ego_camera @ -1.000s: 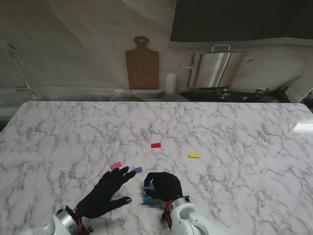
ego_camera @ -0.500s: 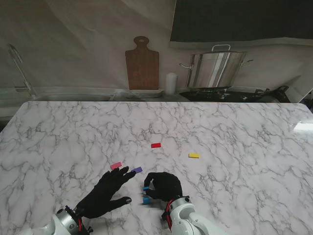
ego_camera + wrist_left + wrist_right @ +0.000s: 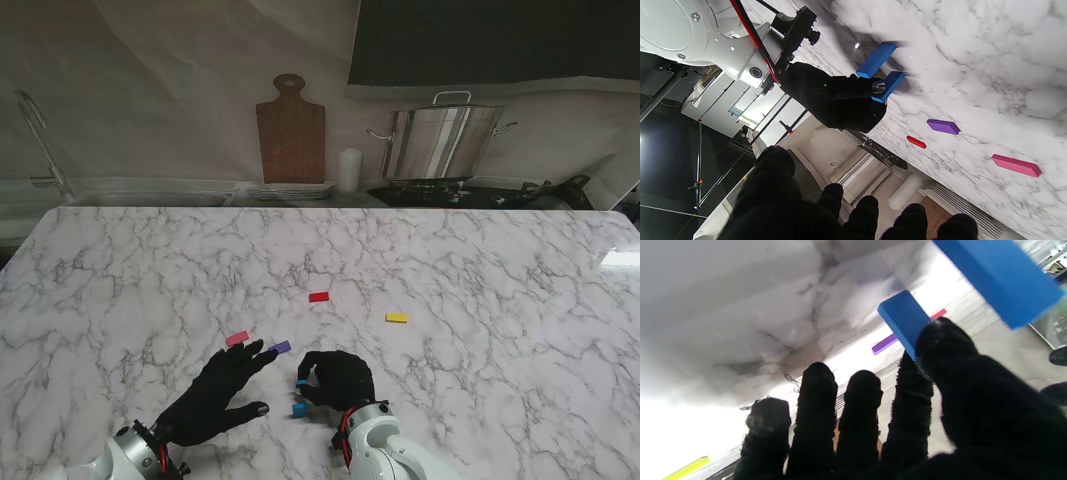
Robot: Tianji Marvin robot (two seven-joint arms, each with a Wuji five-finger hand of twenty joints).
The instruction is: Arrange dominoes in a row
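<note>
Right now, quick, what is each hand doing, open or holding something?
Left hand: open, fingers spread, holding nothing.
Right hand: shut on a blue domino.

Glossy marble table (image 3: pixel 480 270), fuzzy cloth robot hand (image 3: pixel 338 378), smooth matt dominoes (image 3: pixel 942 126).

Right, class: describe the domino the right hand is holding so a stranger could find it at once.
Start at the marble table and find the two black hands at the edge nearest me. The right hand pinches a blue domino at its fingertips. A second blue domino stands free just nearer me; only the held one touches fingers.
</note>
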